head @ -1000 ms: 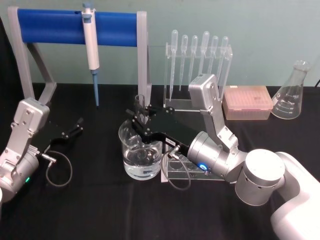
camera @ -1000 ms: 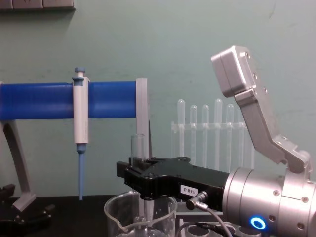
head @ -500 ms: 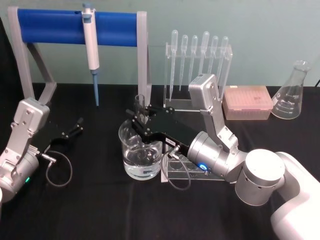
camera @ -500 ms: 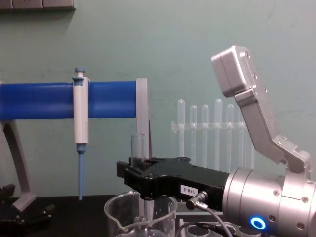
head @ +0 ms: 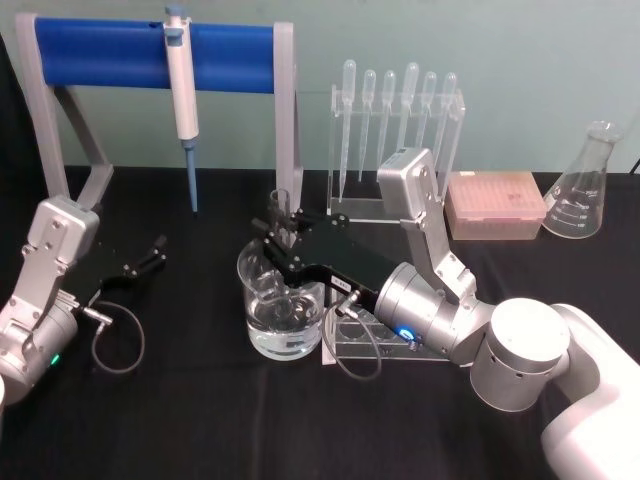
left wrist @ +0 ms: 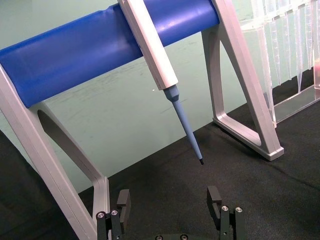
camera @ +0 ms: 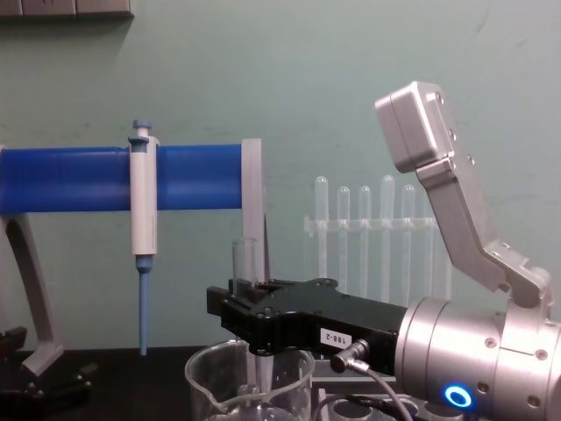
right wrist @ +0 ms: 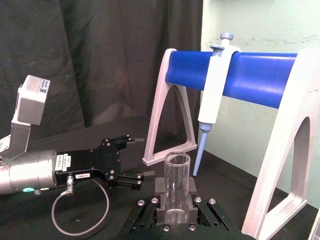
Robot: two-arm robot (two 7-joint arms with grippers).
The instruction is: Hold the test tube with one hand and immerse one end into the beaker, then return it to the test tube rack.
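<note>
R black flat gripper [head: 283, 232] over wide clear glass beaker [head: 283, 318], clamped on long clear glass test tube [camera: 243, 260]; tube upright, lower end inside beaker.
Risk: sideways drift on lift-out knocks tube on beaker rim, glass on glass, beaker could tip w/ water; wet tube may slip in grip; clear acrylic rack [head: 338, 345] sits under R wrist, holes hard to line up. Pale green wall [camera: 307, 88] behind, black cloth table [head: 200, 420], blue-bar pipette stand [head: 100, 50] at back. L gripper [left wrist: 170, 205] parked table-left, fingers apart, empty.

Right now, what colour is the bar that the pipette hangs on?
Bright blue; the bar shows best in the head view.
</note>
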